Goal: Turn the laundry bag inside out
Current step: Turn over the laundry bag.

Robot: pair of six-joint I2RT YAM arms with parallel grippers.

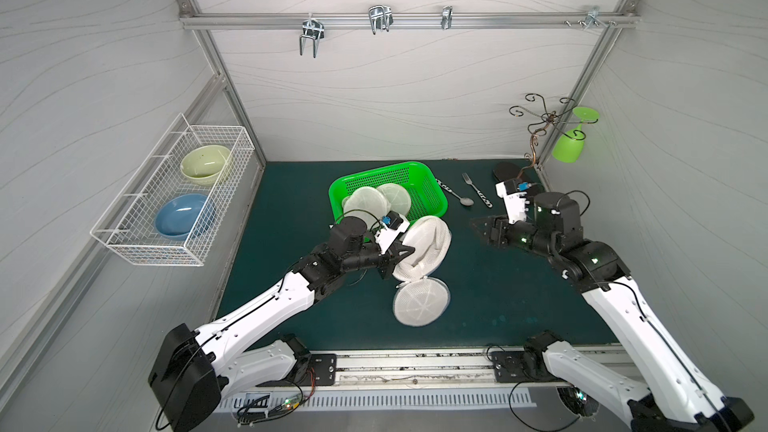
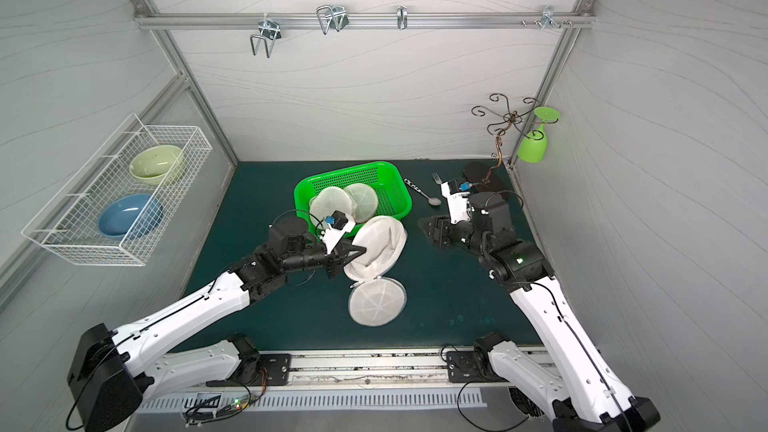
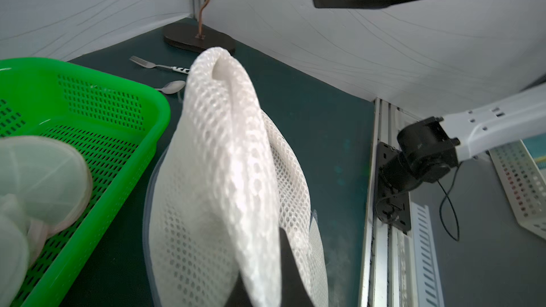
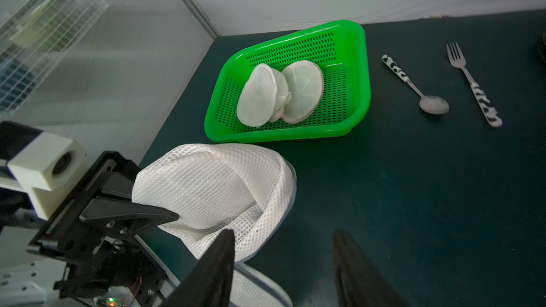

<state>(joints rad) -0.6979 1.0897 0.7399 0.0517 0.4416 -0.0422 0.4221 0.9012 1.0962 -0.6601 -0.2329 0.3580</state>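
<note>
On the dark counter (image 1: 519,292) the laundry bag (image 1: 430,243) sits just in front of the green basket (image 1: 428,184). Its mesh body rises from a flat round panel (image 1: 422,301) lying nearer the robot (so its long axis runs robot-to-basket). The left claw (image 1: 405,253) pinches the mesh wall on the bag's left side. The right claw (image 4: 282,236) is spread and empty, near the bag's right side but not touching. The bag lies to its left, so I judge a leftward reach comes next.

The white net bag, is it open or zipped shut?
Open. The bag gapes, its round flap lying flat on the mat; the left hand pinches its mesh.
</note>
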